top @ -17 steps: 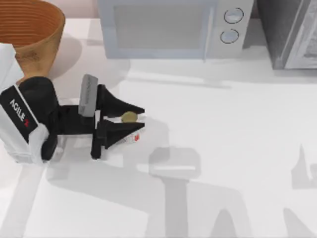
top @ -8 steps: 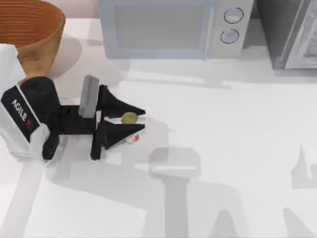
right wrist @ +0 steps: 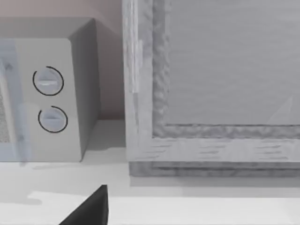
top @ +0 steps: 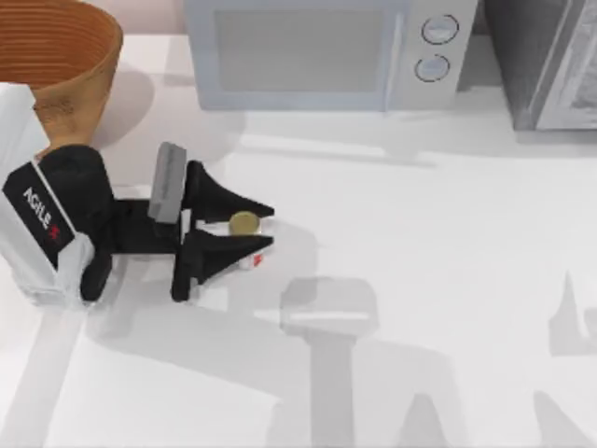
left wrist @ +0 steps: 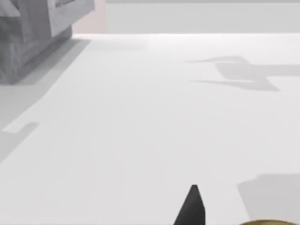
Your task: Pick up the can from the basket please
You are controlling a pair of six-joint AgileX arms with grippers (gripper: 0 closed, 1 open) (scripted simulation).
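The left gripper (top: 250, 227) lies low over the white table (top: 438, 280) at its left side, its two black fingers (top: 244, 207) set on either side of the can (top: 243, 224). The basket (top: 58, 58) stands at the far left corner, the microwave (top: 326, 51) right of it.

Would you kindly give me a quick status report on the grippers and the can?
Left gripper shut on the can, over the table, right of the basket. Can out of basket. Nothing in the way.

Orange-brown ribbed basket (top: 56, 56); can (top: 243, 224) gold-topped, apparently white with red marks
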